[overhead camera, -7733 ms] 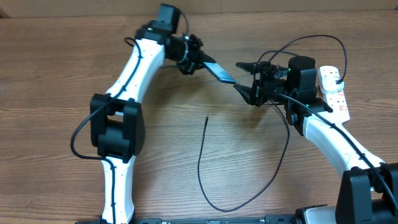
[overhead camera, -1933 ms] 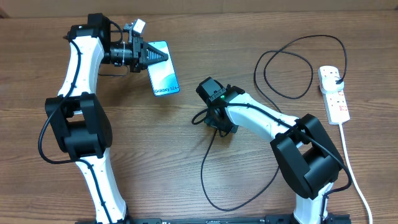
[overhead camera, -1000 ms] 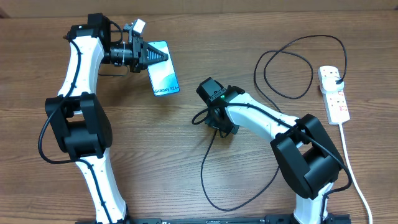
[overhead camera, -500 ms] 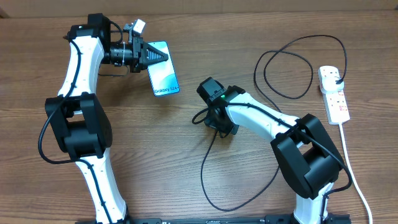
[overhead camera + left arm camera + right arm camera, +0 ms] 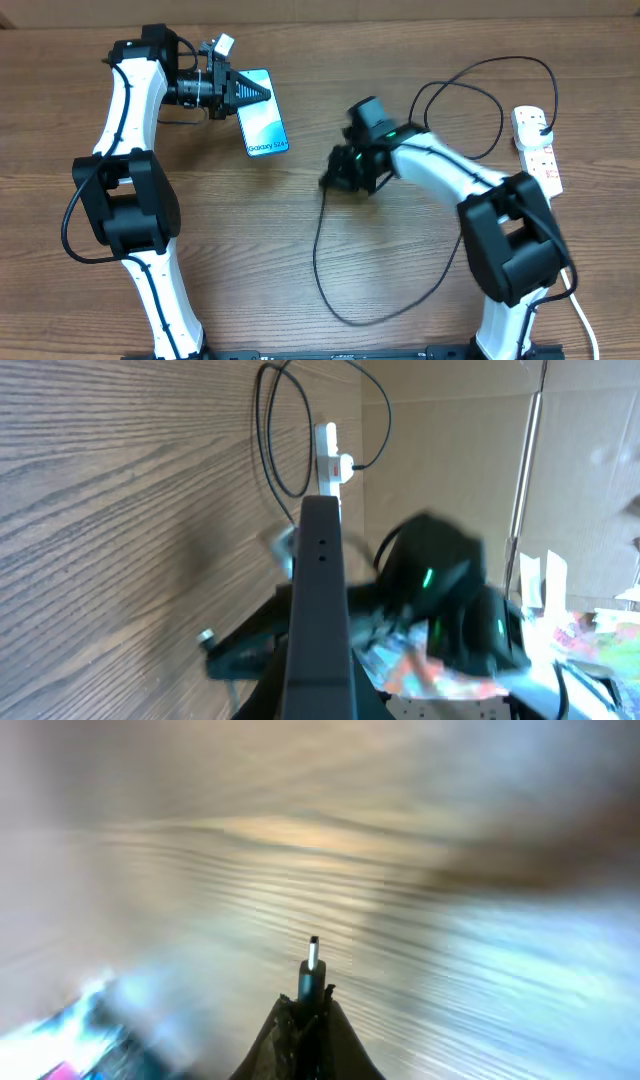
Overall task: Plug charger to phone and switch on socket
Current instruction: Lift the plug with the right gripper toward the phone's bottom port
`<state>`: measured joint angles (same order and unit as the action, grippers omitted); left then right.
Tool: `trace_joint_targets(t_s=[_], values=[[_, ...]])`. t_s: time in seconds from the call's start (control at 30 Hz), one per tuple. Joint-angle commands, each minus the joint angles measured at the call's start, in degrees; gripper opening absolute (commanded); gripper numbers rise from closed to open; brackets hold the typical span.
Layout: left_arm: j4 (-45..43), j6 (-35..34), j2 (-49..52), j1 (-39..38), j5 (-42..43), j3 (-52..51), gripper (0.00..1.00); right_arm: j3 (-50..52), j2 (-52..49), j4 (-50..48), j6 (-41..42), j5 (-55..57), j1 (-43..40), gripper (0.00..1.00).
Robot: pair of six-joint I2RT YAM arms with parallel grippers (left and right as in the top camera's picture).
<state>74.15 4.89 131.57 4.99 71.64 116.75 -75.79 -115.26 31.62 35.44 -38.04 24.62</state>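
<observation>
**Overhead:** The left gripper is clamped on the top end of the phone. It holds the phone slanted above the table, with the lit screen facing up. The right gripper looks smeared. It is closed on the tip end of the charger, and the rest of the cable trails in a long loop towards the socket at the far right. If that loop drags or snags, it could pull the tip crooked in the grip.

**Left wrist:** The phone shows edge-on, held at one end only. A push from the plug could pivot it or make it slip.

**Right wrist:** The plug tip sticks out straight between the closed fingers, but everything else is blurred. The phone's port cannot be made out, so poor alignment is the main risk: the tip could strike the rim or scrape the glass.
</observation>
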Motion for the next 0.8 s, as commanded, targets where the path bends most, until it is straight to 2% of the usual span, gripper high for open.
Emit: trace_joint_targets(t_s=[0.0, 0.07, 0.17, 0.27, 0.37, 0.5, 0.77], values=[[0.13, 0.24, -2.80, 0.39, 4.48, 1.16, 0.04, -0.81, -0.48, -5.49, -14.23, -30.05, -4.52, 0.04], [-0.09, 0.26, -2.80, 0.39, 5.42, 1.16, 0.04, -0.79, -0.48, -9.22, -18.91, -38.47, -6.34, 0.04], [-2.08, 0.22, -2.80, 0.31, 8.68, 1.16, 0.04, -0.79, -0.48, -12.41, -22.08, -44.02, -7.48, 0.04], [-6.56, 0.22, -2.78, -0.13, 15.91, 1.16, 0.04, -0.79, -0.48, -17.73, -22.23, -47.06, -7.50, 0.04], [-9.68, -0.70, -2.80, -0.70, 18.27, 1.16, 0.04, -0.79, -0.48, -22.27, -22.23, -49.35, -6.97, 0.04], [-13.31, -4.85, -2.80, -1.46, 18.21, 1.16, 0.04, -0.79, -0.48, -26.84, -22.18, -50.58, -6.58, 0.04], [-24.00, -16.31, -2.80, -1.81, 17.75, 1.16, 0.04, -0.79, -0.48, -26.86, -22.01, -50.53, -6.58, 0.04]])
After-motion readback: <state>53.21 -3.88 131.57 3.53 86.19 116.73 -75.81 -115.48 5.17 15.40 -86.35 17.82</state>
